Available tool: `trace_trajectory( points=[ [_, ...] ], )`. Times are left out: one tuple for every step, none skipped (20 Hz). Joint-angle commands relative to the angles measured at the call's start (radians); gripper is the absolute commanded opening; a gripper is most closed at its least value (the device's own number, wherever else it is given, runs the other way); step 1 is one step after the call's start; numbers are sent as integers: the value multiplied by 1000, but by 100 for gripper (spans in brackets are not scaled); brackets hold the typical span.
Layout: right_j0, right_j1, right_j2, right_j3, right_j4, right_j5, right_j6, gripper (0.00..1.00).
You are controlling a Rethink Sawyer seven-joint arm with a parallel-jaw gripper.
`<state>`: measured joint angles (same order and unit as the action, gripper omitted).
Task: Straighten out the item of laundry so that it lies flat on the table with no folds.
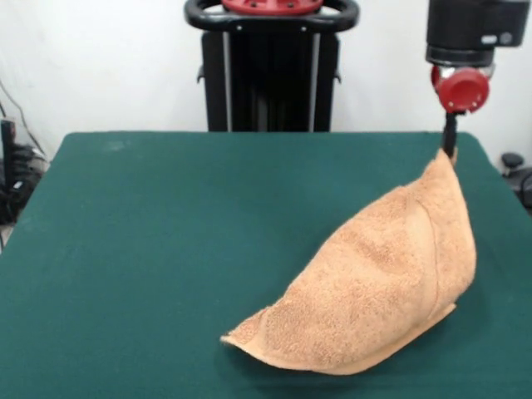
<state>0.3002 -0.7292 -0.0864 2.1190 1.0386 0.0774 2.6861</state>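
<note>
**Towel lifted by one corner**

The gripper (450, 150) pinches the top corner of the tan-orange towel (382, 283) — jaws clenched on the cloth. The towel hangs in a folded peak, its lower edge resting on the green table (166, 249), right of centre — near the front edge.

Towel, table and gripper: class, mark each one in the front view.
towel (374, 287): front view, middle of the raised terry face.
table (166, 241): front view, bare green cloth left of the towel.
gripper (450, 148): front view, tip at the towel's lifted corner.
</note>
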Motion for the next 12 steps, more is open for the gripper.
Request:
trace_trajectory(
  points=[
    [158,96,-14,-21,14,184,391,0],
    [195,110,-68,-59,-21,253,458,0],
    [232,126,-126,-103,-58,321,530,0],
    [265,138,-176,-143,-99,391,602,0],
    [276,136,-196,-169,-127,444,656,0],
    [299,147,-230,-199,-153,496,701,0],
    [306,144,-249,-222,-178,548,735,0],
    [318,146,-278,-246,-205,600,755,0],
    [330,147,-308,-271,-233,653,774,0],
    [335,142,-325,-291,-253,691,776,0],
    [333,139,-343,-299,-268,714,762,0],
    [334,137,-356,-312,-283,734,753,0]
  ],
)
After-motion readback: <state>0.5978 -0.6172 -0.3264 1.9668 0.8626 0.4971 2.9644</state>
